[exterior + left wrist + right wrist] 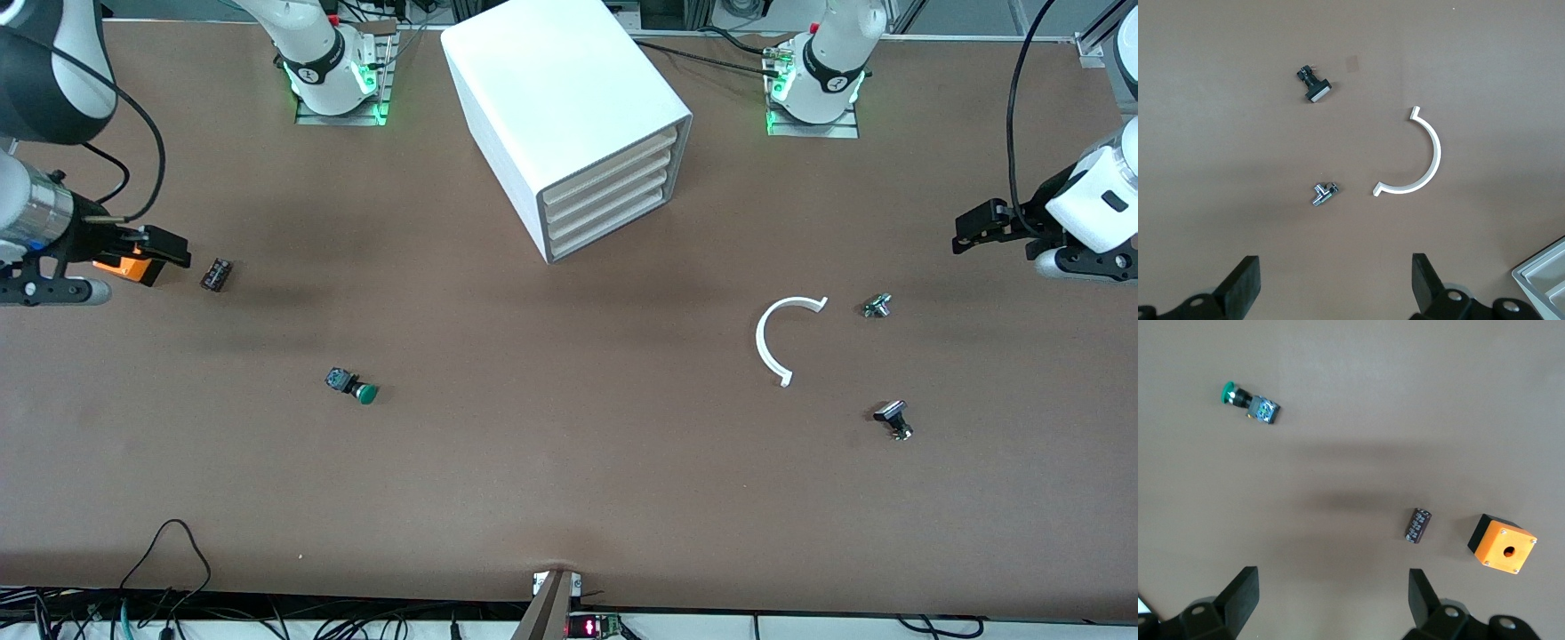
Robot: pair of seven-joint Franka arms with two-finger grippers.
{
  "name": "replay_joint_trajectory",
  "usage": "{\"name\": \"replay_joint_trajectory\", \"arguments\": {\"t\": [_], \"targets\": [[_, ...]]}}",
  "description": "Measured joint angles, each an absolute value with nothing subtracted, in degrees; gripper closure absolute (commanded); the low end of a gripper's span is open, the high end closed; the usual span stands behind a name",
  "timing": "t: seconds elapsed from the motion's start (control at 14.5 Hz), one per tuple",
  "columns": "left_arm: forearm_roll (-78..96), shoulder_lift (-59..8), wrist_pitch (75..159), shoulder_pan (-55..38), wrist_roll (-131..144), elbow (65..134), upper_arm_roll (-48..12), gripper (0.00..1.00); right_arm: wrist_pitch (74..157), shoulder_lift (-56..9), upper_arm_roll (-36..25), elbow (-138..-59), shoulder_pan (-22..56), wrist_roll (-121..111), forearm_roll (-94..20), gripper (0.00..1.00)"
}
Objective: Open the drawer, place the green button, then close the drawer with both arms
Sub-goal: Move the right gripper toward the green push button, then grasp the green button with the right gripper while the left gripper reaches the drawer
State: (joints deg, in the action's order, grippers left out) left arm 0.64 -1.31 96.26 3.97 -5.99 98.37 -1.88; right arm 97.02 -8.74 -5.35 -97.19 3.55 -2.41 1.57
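progress: nothing done yet, as far as I can judge | drawer (606, 225) flush in cabinet (564, 107), seemingly shut | button (351, 385) lies on table (551, 444), toward right arm's end | left gripper (1333, 287) fingers apart over small parts | right gripper (1331, 600) fingers apart near orange box (1503, 543) | left to do: open, place, close

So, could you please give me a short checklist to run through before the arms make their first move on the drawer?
1. Lowest cream-fronted drawer of the white box cabinet shut, needs opening: ok.
2. Green-capped push button lying free on the brown table: ok.
3. Left gripper open, holding nothing: ok.
4. Right gripper open, holding nothing: ok.
5. White curved plastic strip lies apart from the drawer front: ok.
6. Drawer's inside free: cannot tell.
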Motion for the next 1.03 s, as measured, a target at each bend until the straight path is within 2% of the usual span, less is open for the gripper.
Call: {"name": "replay_joint_trajectory", "arguments": {"t": [0.41,1.03], "targets": [[0.9,-1.3,96.3,3.9,-6.0,98.3,-1.9,0.0,104.2,-17.8,-4.8,-97.4,7.0,-2.9,1.1,0.0],[0.9,-3.0,96.2,3.5,-6.0,97.0,-2.1,0.0,112.1,-24.4,-4.5,-97.4,7.1,-14.4,-1.2,0.0]]}}
